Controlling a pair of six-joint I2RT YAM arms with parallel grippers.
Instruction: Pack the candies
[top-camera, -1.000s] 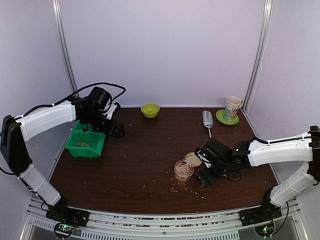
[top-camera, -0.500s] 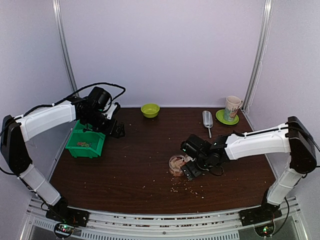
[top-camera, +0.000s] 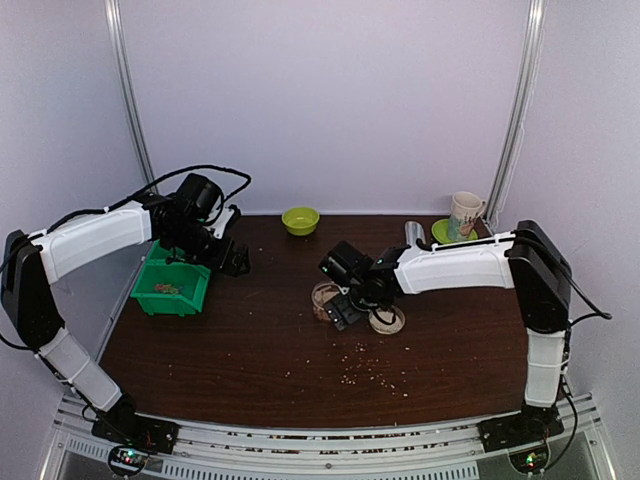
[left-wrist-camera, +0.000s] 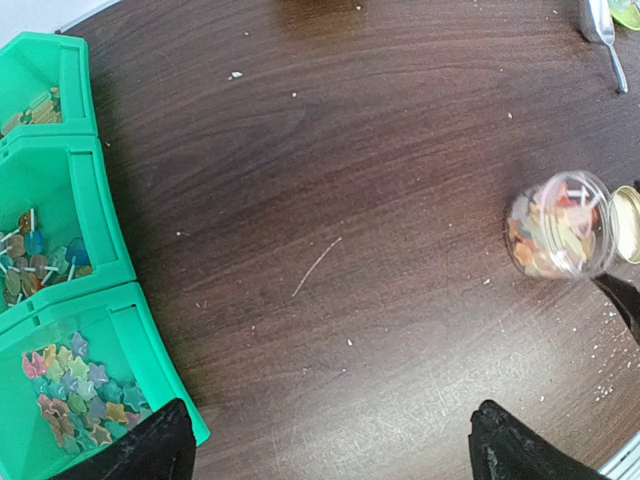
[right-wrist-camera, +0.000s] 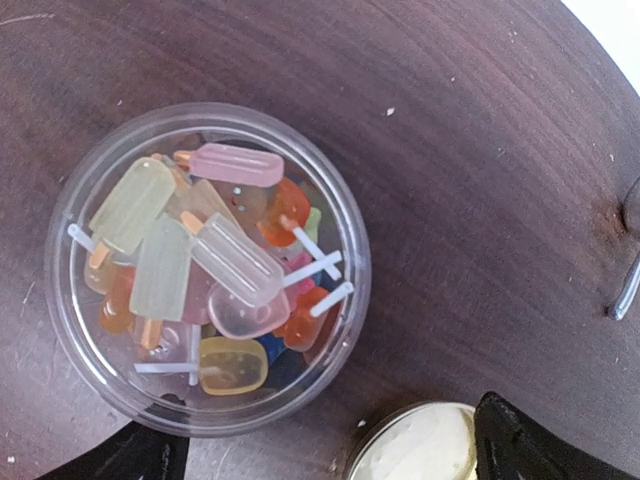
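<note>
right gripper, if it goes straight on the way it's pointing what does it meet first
Most likely the open jar of candies, just ahead of the open right gripper. The lid lies close beside, so a finger may touch that first; depth is unclear.

Pale lilac walls (top-camera: 330, 100), dark wooden table (top-camera: 250, 350)

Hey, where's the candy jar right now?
In the top view, the jar stands near the middle of the table, just left of its lid, at the fingertips of the right gripper.
</note>
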